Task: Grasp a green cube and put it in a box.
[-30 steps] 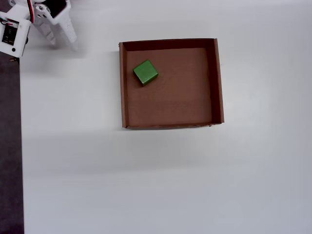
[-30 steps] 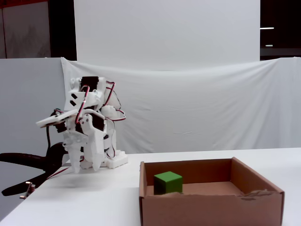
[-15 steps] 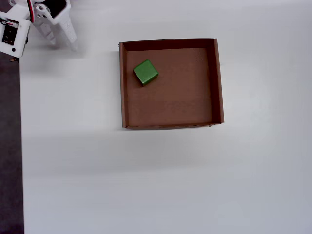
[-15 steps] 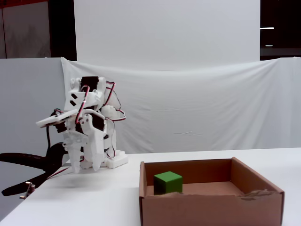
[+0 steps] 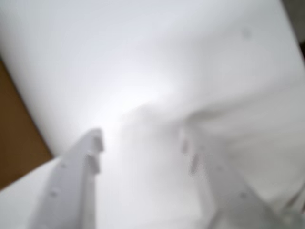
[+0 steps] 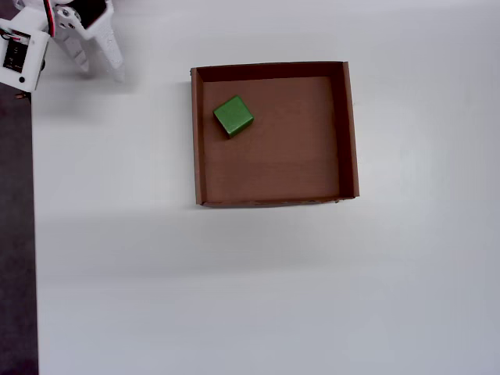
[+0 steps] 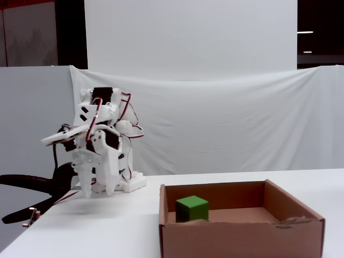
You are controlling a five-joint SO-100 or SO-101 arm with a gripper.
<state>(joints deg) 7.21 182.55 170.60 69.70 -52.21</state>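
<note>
Gripper [image 7: 97, 191], fixed view: white two-finger gripper at the left of the frame, fingertips pointing down just above the white table [image 7: 107, 231], jaws parted and holding nothing. In the overhead view the gripper [image 6: 100, 72] appears in the upper left corner, its two fingers spread apart and well clear of the box [image 6: 350, 133]. In the blurred wrist view the fingers [image 5: 76, 186] rise from the lower edge with an empty gap between them, over the white surface; a brown strip at the left edge is probably the box, though the blur leaves this uncertain.

Arm [image 7: 99, 140]: folded back on itself above its base, with red and black wires looped at the top.

Box: shallow brown cardboard tray, centre of the overhead view; lower right in the fixed view [image 7: 242, 239].

Green cube [image 6: 233, 116]: lies on the box floor in the upper left part of the tray, near the left wall, turned slightly askew to the walls. In the fixed view the cube [image 7: 192, 208] sits at the left side of the box interior.
</note>
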